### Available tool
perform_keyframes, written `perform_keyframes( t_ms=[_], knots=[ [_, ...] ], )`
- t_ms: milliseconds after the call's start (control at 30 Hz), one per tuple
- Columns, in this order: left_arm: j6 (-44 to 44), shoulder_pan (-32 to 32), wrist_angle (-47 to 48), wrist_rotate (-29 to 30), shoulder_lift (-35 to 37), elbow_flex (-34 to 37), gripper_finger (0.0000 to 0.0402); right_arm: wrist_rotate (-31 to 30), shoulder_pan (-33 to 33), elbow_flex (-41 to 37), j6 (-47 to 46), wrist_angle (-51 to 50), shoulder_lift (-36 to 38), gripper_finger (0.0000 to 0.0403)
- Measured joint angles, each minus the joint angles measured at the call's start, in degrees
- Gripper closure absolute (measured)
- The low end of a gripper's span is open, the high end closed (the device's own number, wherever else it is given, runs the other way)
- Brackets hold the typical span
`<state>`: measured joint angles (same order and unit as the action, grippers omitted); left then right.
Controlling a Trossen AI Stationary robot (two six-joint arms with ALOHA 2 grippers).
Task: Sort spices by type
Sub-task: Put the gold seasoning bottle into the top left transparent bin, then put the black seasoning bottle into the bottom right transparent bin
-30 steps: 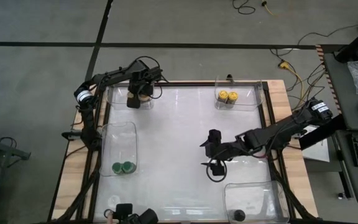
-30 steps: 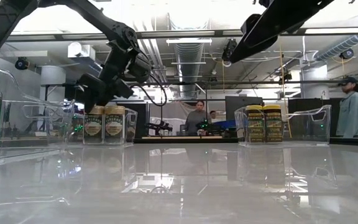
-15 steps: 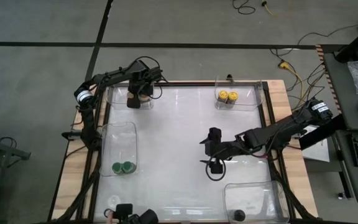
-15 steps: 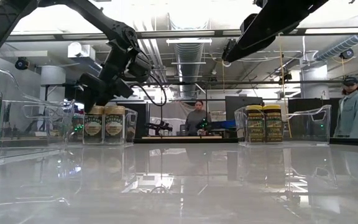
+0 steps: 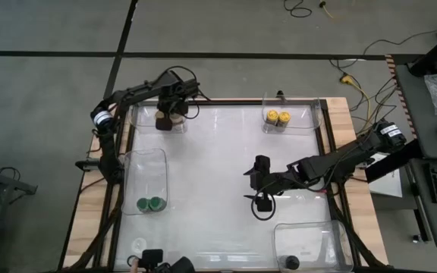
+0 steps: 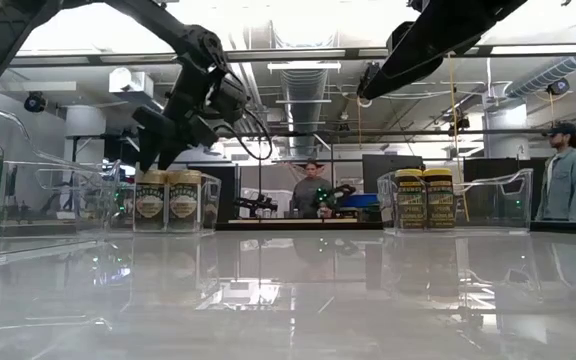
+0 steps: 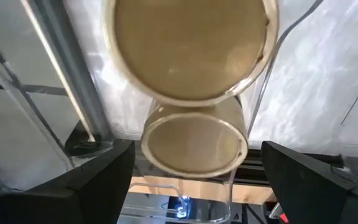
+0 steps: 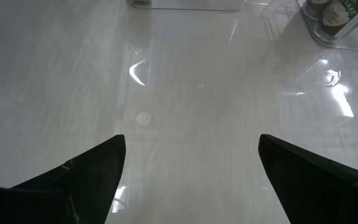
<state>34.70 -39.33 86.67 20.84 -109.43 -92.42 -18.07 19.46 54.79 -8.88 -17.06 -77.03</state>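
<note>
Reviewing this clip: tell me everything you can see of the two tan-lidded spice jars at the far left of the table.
The two tan-lidded jars are small cylinders with flat round tan lids and printed labels with an oval patch. They stand upright, side by side and touching, in a clear plastic bin at the table's far left corner. The left gripper hovers open just above them, its fingers flanking the jars without touching. From above, only the lids show.
</note>
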Motion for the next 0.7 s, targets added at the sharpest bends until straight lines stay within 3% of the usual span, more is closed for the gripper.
perform_keyframes(
  t_ms=[167, 433, 567, 700],
  knots=[
    [-1.06, 1.06, 2.37, -1.14, 1.41, -2.50, 0.0076, 0.00, 0.00, 0.02, 1.60, -1.16, 1.55, 0.0044],
    [-12.18, 3.58, 1.41, -13.61, 6.73, -9.07, 0.0109, -0.02, -0.03, 0.07, 5.50, -7.42, 8.48, 0.0044],
    [-13.51, 4.07, -6.95, -20.77, 13.51, -7.35, 0.0127, -0.02, -0.71, 0.09, 2.32, -14.47, 11.86, 0.0044],
    [-16.69, 5.67, -18.27, -23.40, 20.69, -2.91, 0.0138, -0.02, -2.55, 0.21, -3.32, -22.03, 14.53, 0.0044]
  ],
)
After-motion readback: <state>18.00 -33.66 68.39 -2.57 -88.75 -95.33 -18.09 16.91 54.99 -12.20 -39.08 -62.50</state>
